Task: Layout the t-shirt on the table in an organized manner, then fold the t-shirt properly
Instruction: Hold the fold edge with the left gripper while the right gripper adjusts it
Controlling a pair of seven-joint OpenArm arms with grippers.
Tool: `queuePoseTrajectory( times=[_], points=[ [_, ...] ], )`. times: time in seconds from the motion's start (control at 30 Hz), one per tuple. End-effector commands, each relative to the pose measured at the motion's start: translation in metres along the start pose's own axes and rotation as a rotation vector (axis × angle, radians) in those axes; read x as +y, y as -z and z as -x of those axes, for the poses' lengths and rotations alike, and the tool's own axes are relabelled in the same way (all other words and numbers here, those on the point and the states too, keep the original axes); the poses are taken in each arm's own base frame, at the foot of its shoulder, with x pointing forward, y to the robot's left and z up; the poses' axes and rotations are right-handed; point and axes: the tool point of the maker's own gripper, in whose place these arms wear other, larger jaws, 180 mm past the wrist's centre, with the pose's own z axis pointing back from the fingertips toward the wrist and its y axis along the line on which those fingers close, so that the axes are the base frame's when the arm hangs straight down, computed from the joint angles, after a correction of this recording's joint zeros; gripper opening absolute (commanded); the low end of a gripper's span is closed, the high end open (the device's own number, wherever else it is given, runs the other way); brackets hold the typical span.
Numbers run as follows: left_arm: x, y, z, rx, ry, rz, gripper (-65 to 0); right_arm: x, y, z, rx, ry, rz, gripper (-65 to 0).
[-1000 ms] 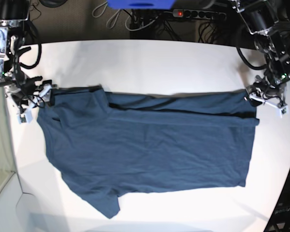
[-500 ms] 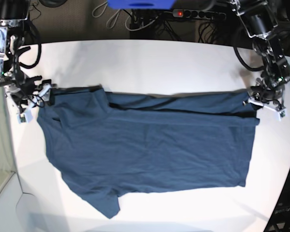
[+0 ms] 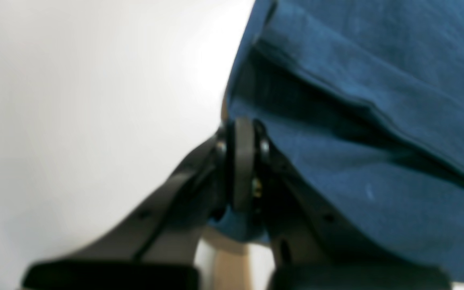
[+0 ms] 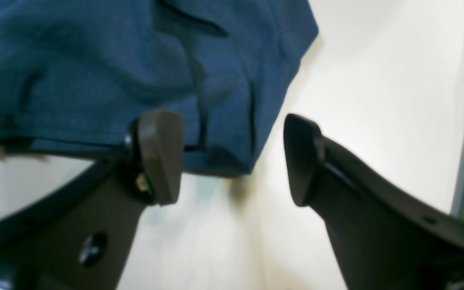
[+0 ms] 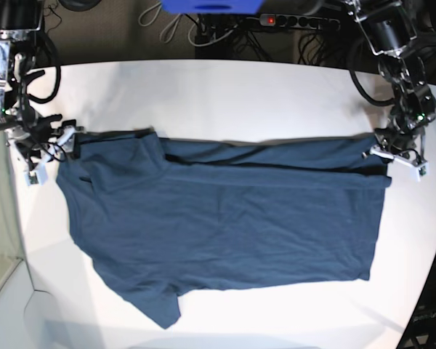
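- The t-shirt lies spread across the middle of the table; only the base view shows its whole outline, one sleeve pointing toward the near edge.
- The left wrist view alone shows the left gripper pinched tight on the shirt's edge, cloth bunched between the pads.
- The right wrist view shows the right gripper standing wide, one pad over the shirt's corner, the other over bare table.

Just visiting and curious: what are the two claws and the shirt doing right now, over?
Left gripper shut on t-shirt edge. Right gripper open, straddling opposite corner. T-shirt spread on table, far edge folded over. Nothing in the way.
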Motion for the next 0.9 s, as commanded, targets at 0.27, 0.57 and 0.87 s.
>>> queuePoseTrajectory(
  times=[0.27,0.57,0.87],
  points=[
    [0.002,-0.014,-0.007,0.044,0.065,-0.024,-64.8,-0.006,-0.005,-0.015,-0.043,-0.018,0.012,-24.9],
    [-0.007,-0.017,-0.065,-0.068,0.081,-0.012,-64.8,-0.004,-0.005,-0.006,-0.046,-0.017,0.008,-24.9],
    [-0.018,-0.017,-0.092,-0.119,0.087,0.003,-64.8,-0.007,-0.009,0.005,-0.053,-0.025,0.013,-24.9]
  ],
)
